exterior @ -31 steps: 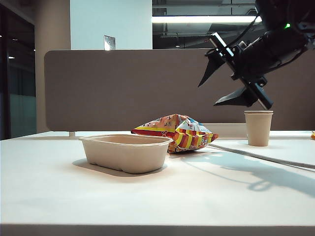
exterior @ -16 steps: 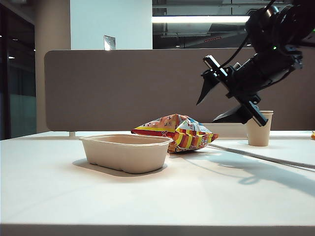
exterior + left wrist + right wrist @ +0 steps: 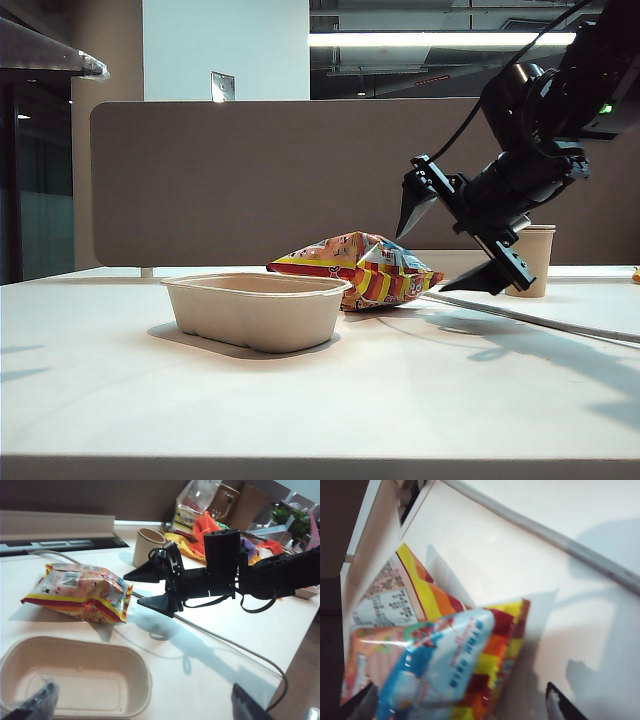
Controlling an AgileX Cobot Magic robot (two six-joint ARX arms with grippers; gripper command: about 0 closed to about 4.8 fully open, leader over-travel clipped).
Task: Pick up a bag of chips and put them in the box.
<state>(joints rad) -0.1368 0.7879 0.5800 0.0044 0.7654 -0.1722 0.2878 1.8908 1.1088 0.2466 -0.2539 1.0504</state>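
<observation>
The bag of chips [image 3: 357,270] carries print, but none of it reads: in the right wrist view a pale panel of small dark text and blue characters on a white-blue patch are too blurred to make out. It is a puffed, crinkly foil bag [image 3: 77,591] with red, yellow and orange stripes along its edges and pale blue-white patches [image 3: 435,665], lying on the white table [image 3: 400,400] at centre frame in the exterior view, just behind and right of the box [image 3: 257,309]. The box is a shallow beige fibre tray with a rolled rim, and nothing shows inside it [image 3: 75,680]. The right gripper [image 3: 452,240] hangs right of centre, just beside the bag's right end, its two black fingers spread wide and grasping nothing. The left gripper [image 3: 142,705] appears as two blurred dark fingertips at the lower corners of its wrist view, set far apart and empty, above the tray. A grey cable [image 3: 530,318] crosses the table at right, and a tan paper cup [image 3: 530,262] stands partly hidden behind the right gripper.
</observation>
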